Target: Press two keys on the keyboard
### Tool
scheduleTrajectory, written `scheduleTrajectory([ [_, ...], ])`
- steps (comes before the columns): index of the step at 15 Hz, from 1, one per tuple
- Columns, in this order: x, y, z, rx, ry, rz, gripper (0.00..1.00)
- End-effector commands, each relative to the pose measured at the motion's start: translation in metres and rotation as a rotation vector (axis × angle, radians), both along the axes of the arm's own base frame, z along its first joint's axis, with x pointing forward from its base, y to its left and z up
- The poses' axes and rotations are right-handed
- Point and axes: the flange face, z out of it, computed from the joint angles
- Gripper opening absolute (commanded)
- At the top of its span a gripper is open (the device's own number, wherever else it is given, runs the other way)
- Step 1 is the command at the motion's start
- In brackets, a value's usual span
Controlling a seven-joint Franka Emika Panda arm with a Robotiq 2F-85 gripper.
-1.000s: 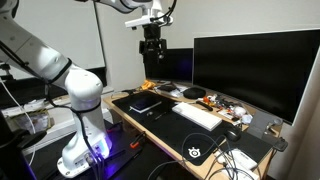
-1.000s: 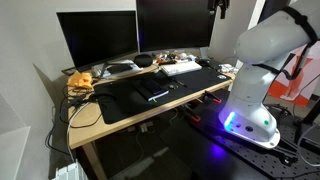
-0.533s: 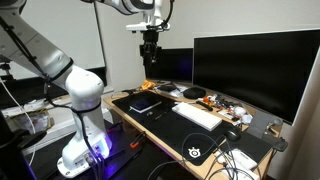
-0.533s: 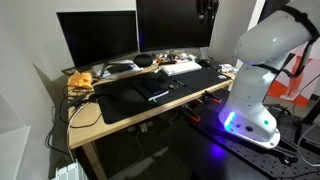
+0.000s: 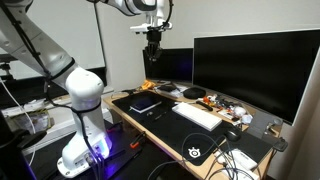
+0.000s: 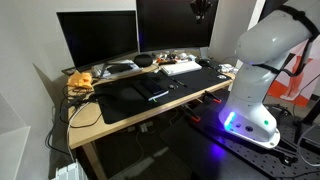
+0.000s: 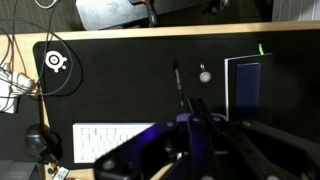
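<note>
The white keyboard [image 5: 197, 115] lies on the black mat [image 5: 165, 122], in front of the large monitor; it also shows in an exterior view [image 6: 182, 68] and at the lower left of the wrist view [image 7: 112, 140]. My gripper [image 5: 153, 58] hangs high above the desk, well clear of the keyboard, and reaches the top edge of an exterior view [image 6: 201, 14]. In the wrist view the gripper [image 7: 199, 106] has its two dark fingers pressed together, shut on nothing.
A black tablet-like rectangle [image 7: 246, 85], a thin pen [image 7: 178, 85] and a small round thing [image 7: 205, 74] lie on the mat. Two monitors [image 6: 97, 38] stand behind it, with clutter and cables [image 5: 225, 106] at their feet. The robot's white base [image 5: 85, 130] stands beside the desk.
The jaws have gone from open to shut. The gripper has shifted a little sideways while staying high above the desk.
</note>
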Motion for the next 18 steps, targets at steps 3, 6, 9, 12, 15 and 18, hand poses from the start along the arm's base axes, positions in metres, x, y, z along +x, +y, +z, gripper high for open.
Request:
scheduleTrajectory([
  [3, 0.022, -0.02, -0.01, -0.022, -0.063, -0.104, 0.0],
  [6, 0.033, -0.034, -0.023, -0.033, -0.072, -0.151, 0.0],
  [9, 0.041, -0.049, -0.038, -0.042, -0.072, -0.197, 0.0],
  [12, 0.041, -0.049, -0.041, -0.043, -0.072, -0.179, 0.0],
  [15, 0.043, -0.051, -0.046, -0.043, -0.064, -0.18, 0.01],
  [18, 0.043, -0.051, -0.046, -0.044, -0.065, -0.179, 0.01],
])
